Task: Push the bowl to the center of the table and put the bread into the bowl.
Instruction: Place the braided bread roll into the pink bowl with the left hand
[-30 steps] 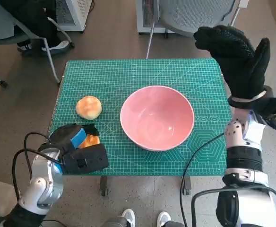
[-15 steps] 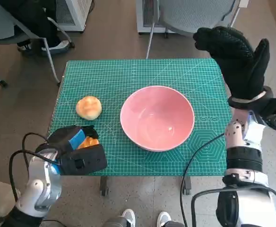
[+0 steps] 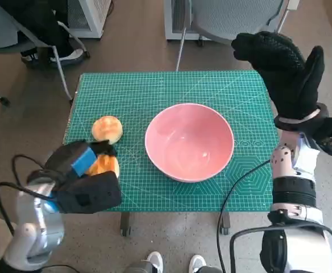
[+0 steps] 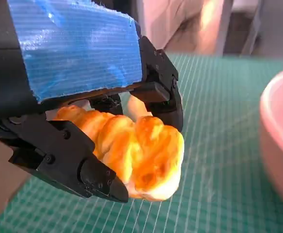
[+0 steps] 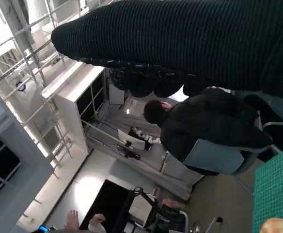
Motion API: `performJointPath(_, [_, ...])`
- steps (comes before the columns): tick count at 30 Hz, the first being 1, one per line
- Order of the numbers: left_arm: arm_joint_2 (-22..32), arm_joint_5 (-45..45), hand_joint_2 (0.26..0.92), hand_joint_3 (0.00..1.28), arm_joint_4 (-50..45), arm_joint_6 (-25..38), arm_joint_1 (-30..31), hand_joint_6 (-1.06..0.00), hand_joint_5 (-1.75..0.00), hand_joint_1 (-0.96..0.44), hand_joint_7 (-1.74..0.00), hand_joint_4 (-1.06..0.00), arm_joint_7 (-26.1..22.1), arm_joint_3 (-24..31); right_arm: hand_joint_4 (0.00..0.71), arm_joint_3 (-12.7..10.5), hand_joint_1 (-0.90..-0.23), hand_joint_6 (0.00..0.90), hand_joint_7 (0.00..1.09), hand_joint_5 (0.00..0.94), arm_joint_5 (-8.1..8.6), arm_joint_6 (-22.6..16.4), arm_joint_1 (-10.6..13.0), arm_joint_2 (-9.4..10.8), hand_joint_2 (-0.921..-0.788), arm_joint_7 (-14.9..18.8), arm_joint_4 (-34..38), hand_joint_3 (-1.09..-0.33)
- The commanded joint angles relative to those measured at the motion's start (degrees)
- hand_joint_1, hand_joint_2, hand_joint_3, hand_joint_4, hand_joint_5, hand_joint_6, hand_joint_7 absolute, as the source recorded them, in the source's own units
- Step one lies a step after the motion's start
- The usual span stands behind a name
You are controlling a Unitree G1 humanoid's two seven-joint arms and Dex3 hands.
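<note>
Over the last second the black left hand with blue tape on its back [image 3: 85,170] rises from the near left corner of the green gridded cutting mat [image 3: 154,91] and now holds a golden, twisted piece of bread [image 4: 132,155] clear of the surface; in the left wrist view its black fingers [image 4: 69,160] are clamped on that bread from both sides. That suggests the pick-up is done and the carry to the bowl comes next. The smooth pink round bowl [image 3: 189,141] has not shifted and sits about mid-table, so the push looks finished or unneeded. The black-gloved right hand [image 3: 285,71] stays raised beyond the far right corner, fingers spread and holding nothing. Counting: 1 bowl, with nothing in it; 2 pieces of bread, the 1 being held and 1 round pale bun [image 3: 107,128] lying on the mat, left of the bowl and just beyond the left hand; 2 hands. A person in dark clothes [image 5: 204,124] sits on a chair in the right wrist view.
</note>
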Motion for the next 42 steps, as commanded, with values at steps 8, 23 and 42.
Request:
performJointPath(8, [2.13,-4.06,0.917,0.04,-5.66,-5.59,-5.62,-0.64,-1.12,0.0,-1.12,-0.76,-0.7,6.02,0.312,0.01,-0.708,0.375,0.02,0.007,0.58,0.24,1.25,-0.12,-0.921,0.12,0.8,-0.763])
performJointPath(23, [-1.69,-1.87,0.914,0.02,-1.89,-10.34,-18.85,-0.67,-1.11,0.0,-1.07,-0.79,1.63,0.35,0.314,0.29,-0.706,0.375,0.02,0.005,0.41,-0.93,1.07,-0.3,-0.921,0.29,1.13,-0.766])
performJointPath(42, [-14.0,-0.42,0.919,0.06,15.71,-13.69,-35.81,-0.64,-1.22,0.0,-1.08,-0.7,2.61,-11.26,0.322,0.74,-0.7,0.376,0.02,0.005,0.13,-1.54,2.4,-1.02,-0.921,-0.33,-0.71,-0.766])
